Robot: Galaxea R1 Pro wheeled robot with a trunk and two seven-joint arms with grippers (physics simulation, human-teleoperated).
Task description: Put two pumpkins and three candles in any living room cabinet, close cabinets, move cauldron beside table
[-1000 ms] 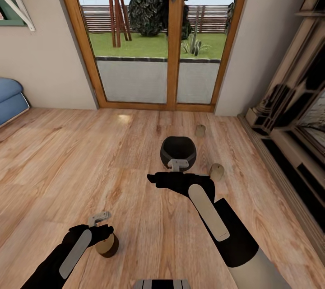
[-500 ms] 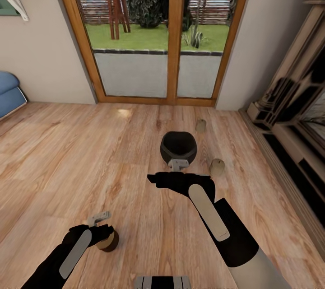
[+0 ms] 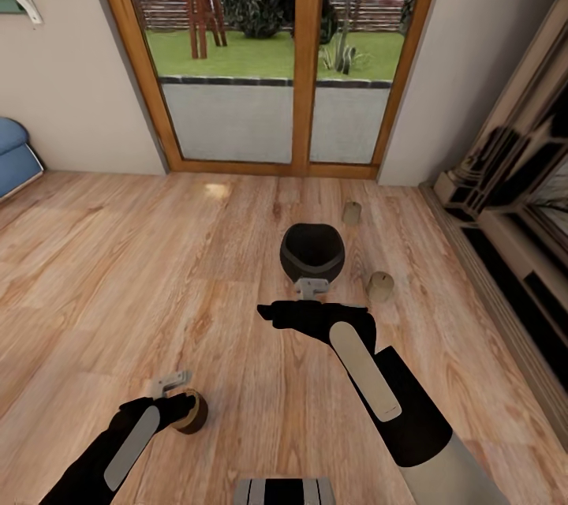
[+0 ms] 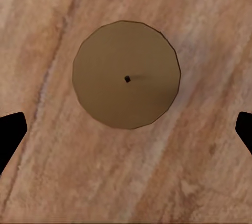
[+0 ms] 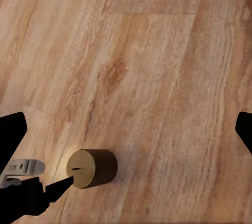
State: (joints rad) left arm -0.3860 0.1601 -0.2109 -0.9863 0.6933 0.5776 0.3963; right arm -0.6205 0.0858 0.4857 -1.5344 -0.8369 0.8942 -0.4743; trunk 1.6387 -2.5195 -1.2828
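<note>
candle (image 4: 126,75) stands on wood floor (image 3: 95,276) under my left gripper (image 4: 126,129), jaws spread wide, empty. right gripper (image 3: 311,289) by cauldron (image 3: 312,251), opening unclear.

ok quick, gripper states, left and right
left gripper: open, empty, over a candle on the floor
right gripper: open, empty
</note>
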